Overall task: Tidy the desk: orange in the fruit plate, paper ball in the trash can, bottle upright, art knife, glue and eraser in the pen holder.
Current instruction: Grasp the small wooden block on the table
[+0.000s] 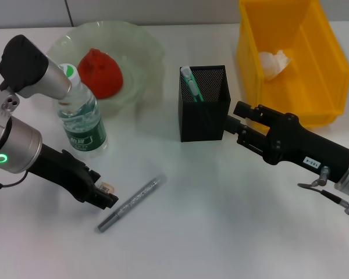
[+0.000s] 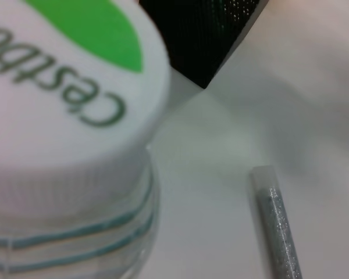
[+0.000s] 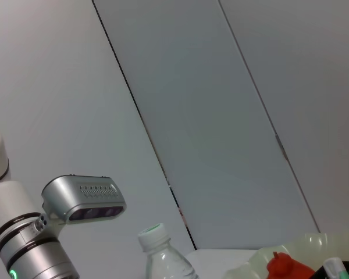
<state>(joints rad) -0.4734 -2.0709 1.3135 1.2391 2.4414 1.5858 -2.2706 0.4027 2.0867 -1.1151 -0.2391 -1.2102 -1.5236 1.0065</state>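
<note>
The near middle and near right of the desk (image 1: 232,232) lie open, offering wide passage toward the glue (image 1: 131,203), which lies flat at near left. Its left approach is blocked by the left gripper (image 1: 104,195), low over the eraser (image 1: 106,188). Behind that, the upright bottle (image 1: 80,116) stands just in front of the fruit plate (image 1: 142,52), narrowing the far left. The pen holder (image 1: 205,104) stands mid-desk, with the right gripper (image 1: 235,119) close against its right side. The trash can (image 1: 326,70) walls off the far right.
</note>
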